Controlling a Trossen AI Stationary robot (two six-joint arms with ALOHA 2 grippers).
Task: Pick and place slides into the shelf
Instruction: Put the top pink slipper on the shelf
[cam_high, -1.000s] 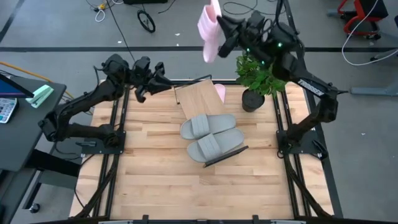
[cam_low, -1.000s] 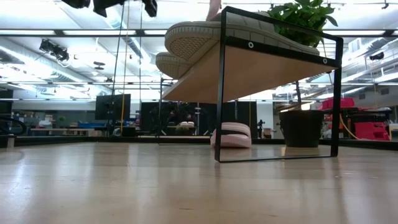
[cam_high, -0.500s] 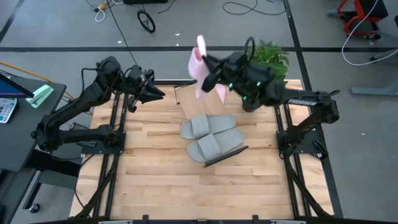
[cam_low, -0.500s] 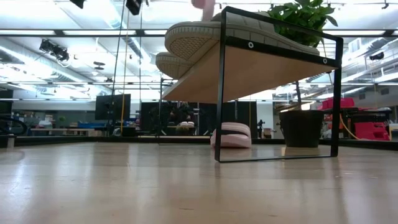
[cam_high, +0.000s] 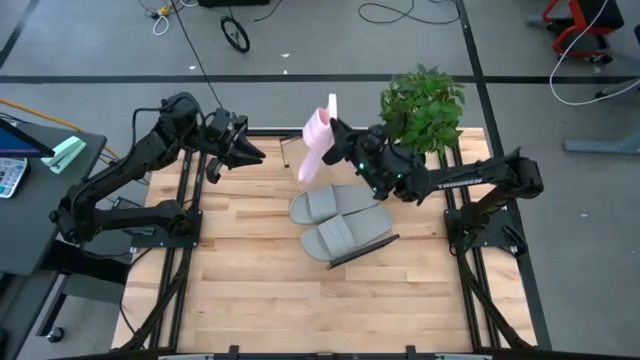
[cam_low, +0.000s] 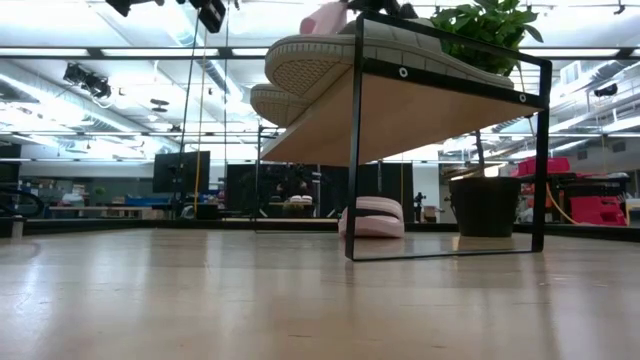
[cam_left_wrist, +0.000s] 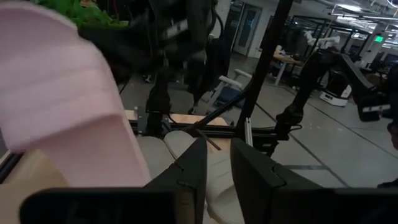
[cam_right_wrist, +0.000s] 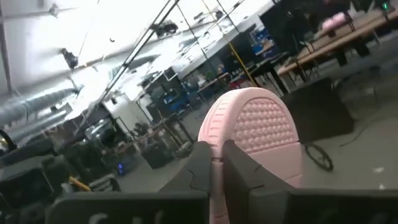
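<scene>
Fingers (cam_right_wrist: 238, 171) on one pink slide (cam_high: 318, 152)

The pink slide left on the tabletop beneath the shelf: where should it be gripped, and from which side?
Probably by the arched strap of the pink slide, coming in level from the shelf's open side: it lies flat under the board, which blocks a descent from above.

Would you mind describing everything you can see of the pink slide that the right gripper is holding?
The pink slide is pale pink, of a soft foam-like look, with a dotted tread on its sole. It hangs in the air, tilted steeply on end, above the bare far part of the shelf and beyond the two grey slides. The right gripper is shut on its edge; nothing else touches it. The left gripper waits nearby, apart from it.
</scene>
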